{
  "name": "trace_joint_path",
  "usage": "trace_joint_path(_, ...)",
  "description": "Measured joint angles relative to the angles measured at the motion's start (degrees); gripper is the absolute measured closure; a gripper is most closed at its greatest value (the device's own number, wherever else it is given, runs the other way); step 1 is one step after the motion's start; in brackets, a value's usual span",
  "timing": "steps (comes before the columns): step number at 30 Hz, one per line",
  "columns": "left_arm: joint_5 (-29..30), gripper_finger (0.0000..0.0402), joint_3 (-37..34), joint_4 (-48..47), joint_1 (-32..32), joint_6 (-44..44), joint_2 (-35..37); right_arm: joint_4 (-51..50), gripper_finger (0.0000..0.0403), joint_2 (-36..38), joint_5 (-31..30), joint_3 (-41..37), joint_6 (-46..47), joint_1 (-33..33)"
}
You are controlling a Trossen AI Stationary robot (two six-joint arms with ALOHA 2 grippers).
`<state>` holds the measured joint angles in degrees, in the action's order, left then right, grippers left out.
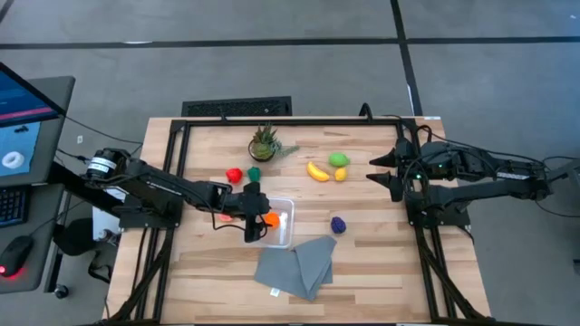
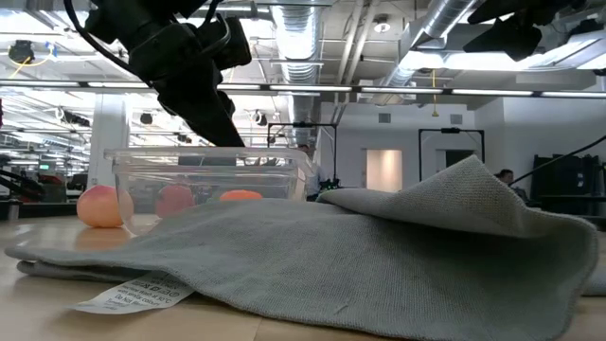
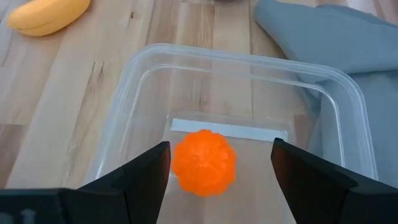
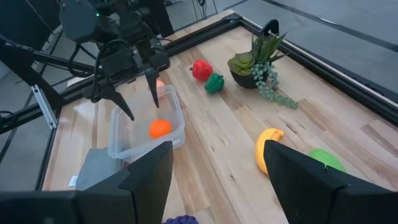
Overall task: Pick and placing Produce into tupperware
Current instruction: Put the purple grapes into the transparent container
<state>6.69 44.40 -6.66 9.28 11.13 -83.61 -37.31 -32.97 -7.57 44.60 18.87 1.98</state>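
Note:
The clear tupperware (image 1: 283, 228) stands at the table's middle, beside the grey cloth. An orange toy fruit (image 3: 203, 163) lies on its bottom. My left gripper (image 3: 221, 144) hangs open just above the container (image 4: 146, 124), one finger on either side of the orange fruit (image 4: 160, 127), clear of it. A peach-pink fruit (image 2: 98, 206) lies on the table outside the container's left wall. On the far half of the table lie the red (image 1: 234, 175), dark green (image 1: 255, 172), banana (image 1: 317, 171) and lime green (image 1: 339, 159) pieces; the purple (image 1: 338, 224) one lies right of the container. My right gripper (image 1: 381, 172) waits open at the right, raised.
A spiky potted plant (image 1: 264, 143) stands at the far middle. The folded grey cloth (image 1: 294, 264) lies against the container's near side and fills much of the low view. A small yellow piece (image 1: 341, 174) lies by the banana. Bare wood shows at the near left and right.

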Motion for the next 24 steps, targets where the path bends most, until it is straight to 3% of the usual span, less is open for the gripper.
trace_joint_path(24,-3.05,0.0132,-0.04,-1.15,0.0,2.87,2.81,-6.01,0.0127,0.06,0.15,0.0,3.44,-3.52)
